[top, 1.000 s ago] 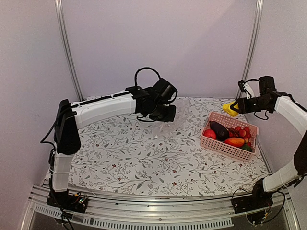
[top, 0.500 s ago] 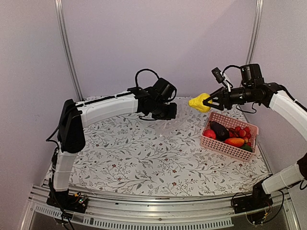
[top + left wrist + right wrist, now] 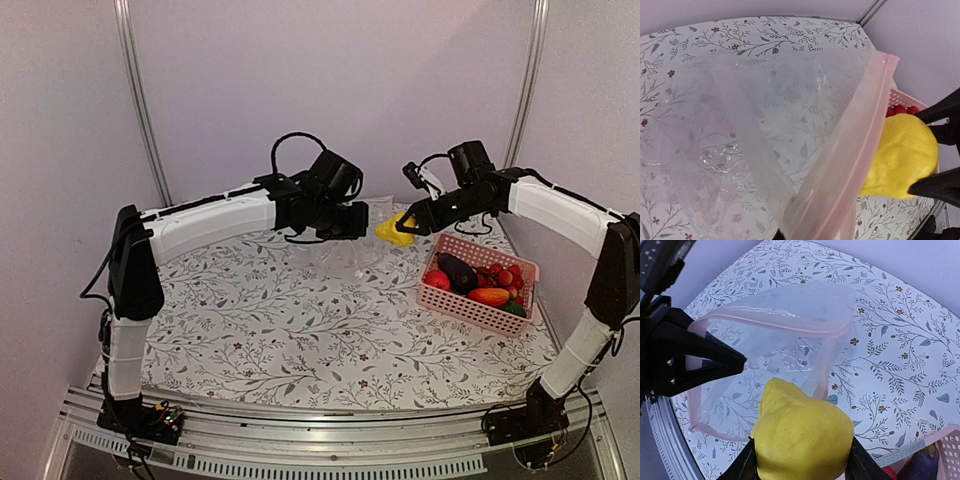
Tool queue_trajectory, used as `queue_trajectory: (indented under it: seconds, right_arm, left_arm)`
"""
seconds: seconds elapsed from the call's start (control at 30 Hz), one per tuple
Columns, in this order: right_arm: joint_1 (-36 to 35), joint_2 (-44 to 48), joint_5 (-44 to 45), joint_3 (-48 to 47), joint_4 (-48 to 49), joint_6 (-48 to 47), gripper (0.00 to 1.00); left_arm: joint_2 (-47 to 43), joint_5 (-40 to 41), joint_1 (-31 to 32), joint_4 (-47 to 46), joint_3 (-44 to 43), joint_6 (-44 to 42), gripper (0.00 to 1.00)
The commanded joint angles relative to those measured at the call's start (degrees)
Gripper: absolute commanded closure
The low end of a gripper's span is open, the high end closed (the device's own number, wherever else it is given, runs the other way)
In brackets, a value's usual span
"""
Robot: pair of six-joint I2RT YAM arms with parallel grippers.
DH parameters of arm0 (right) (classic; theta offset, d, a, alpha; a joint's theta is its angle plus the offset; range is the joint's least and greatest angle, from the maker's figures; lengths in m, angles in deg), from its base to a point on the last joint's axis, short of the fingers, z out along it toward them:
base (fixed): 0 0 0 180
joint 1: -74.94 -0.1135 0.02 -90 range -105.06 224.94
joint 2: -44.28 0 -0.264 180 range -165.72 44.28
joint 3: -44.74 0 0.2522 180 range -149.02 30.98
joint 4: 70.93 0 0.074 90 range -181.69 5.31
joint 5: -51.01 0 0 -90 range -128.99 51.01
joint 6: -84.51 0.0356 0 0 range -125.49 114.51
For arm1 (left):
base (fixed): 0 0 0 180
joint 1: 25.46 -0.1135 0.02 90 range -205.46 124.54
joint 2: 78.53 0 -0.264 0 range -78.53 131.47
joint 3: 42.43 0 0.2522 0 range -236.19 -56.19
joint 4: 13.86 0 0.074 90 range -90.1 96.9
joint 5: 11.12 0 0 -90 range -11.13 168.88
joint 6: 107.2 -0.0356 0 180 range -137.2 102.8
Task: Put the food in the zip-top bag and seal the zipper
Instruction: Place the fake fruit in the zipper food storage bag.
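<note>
1. Top view: floral-print table (image 3: 300, 340), pale walls, pink basket (image 3: 470, 305) of food (image 3: 478, 281) at right. Left gripper (image 3: 352, 225) clamped on hanging clear bag (image 3: 345, 255); right gripper (image 3: 402, 229) clenching yellow lemon (image 3: 390, 233) just beside it.
2. Left wrist: crinkly see-through bag, pinkish zipper (image 3: 860, 145) strip, lemon right at the mouth.
3. Right wrist: mouth gaping, lemon just outside the rim.
</note>
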State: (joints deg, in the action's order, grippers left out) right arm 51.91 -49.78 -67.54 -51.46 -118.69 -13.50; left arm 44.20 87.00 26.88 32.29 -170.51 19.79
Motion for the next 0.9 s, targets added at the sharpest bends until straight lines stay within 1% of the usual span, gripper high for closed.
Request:
queue_trajectory:
  seconds: [0.0,0.1,0.3,0.33,0.4,0.53,0.57,0.6,0.63,0.7,0.8,0.87]
  right_arm:
    - [-2.7,-2.6,11.3,-3.0,0.1,0.3,0.71]
    - [-6.4,-3.5,15.5,-4.5,-0.2,-1.0,0.71]
    - [-10.0,-5.1,14.1,-6.9,-1.5,-1.0,0.69]
    - [-10.0,-5.3,13.7,-6.9,-1.7,-0.8,0.67]
    - [-10.0,-5.8,13.2,-6.8,-1.7,-0.2,0.57]
    - [-10.1,-6.5,11.5,-6.9,-2.7,-0.2,0.32]
    - [-10.0,-5.8,10.4,-6.9,-2.9,-0.7,0.25]
    - [-10.0,-5.2,9.9,-6.9,-3.1,-1.2,0.15]
    - [-9.9,-4.3,9.6,-6.9,-3.2,-2.0,0.12]
    - [-9.5,-1.9,8.2,-6.9,-3.5,-3.3,0.10]
    - [-7.9,2.1,5.0,-6.9,-4.9,-4.4,0.10]
    - [-5.9,4.4,2.2,-6.7,-6.2,-4.8,0.11]
  left_arm:
    - [-2.6,-0.6,1.1,-1.6,1.5,0.6,1.00]
    - [-2.2,-2.5,1.3,-2.6,2.0,1.5,1.00]
    - [-1.5,-3.5,1.3,-3.3,1.6,2.5,1.00]
    - [-1.6,-3.4,1.3,-3.3,1.7,2.6,1.00]
    - [-2.1,-3.1,1.3,-3.4,2.2,2.6,1.00]
    - [-3.5,-1.5,1.2,-3.2,3.6,2.1,1.00]
    - [-3.7,-1.2,1.2,-3.1,4.0,2.1,1.00]
    - [-3.8,-1.1,1.0,-3.0,4.4,2.1,1.00]
    - [-3.8,-1.0,0.8,-3.0,4.8,2.2,1.00]
    - [-4.0,-1.2,0.3,-3.1,5.6,2.3,1.00]
    - [-4.5,-0.7,-0.4,-2.3,5.9,1.3,1.00]
    - [-5.3,0.8,-1.3,0.5,5.1,-1.3,1.00]
